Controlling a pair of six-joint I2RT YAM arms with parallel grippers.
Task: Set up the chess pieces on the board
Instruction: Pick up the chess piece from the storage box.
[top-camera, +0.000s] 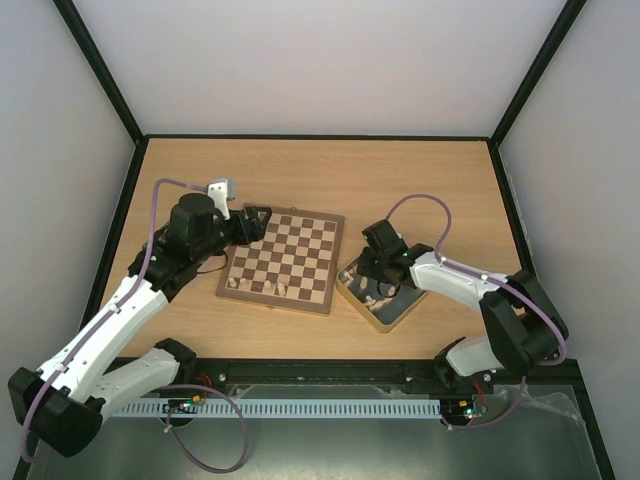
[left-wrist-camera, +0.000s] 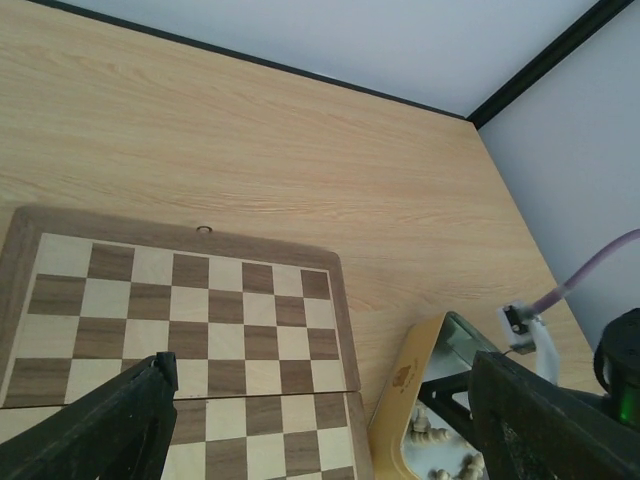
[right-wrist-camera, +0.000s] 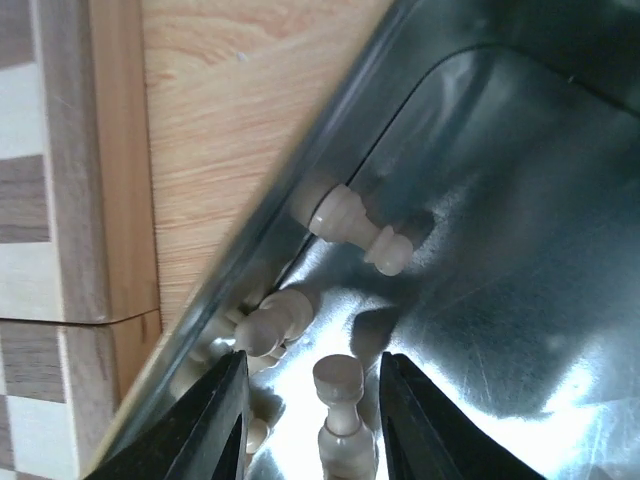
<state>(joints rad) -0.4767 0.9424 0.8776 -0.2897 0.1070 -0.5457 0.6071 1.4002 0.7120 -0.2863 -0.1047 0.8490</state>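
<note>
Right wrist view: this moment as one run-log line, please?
right gripper: open, straddling pale chess piece in tin | left gripper: open, above chessboard

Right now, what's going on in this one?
Two arms are setting up the board. The right gripper is down in the gold tin, its open jaws on either side of a pale chess piece, not yet closed on it. Other pale pieces lie in the tin nearby. The left gripper hangs open and empty over the board's far left corner. A few pieces stand along its near edge.
</note>
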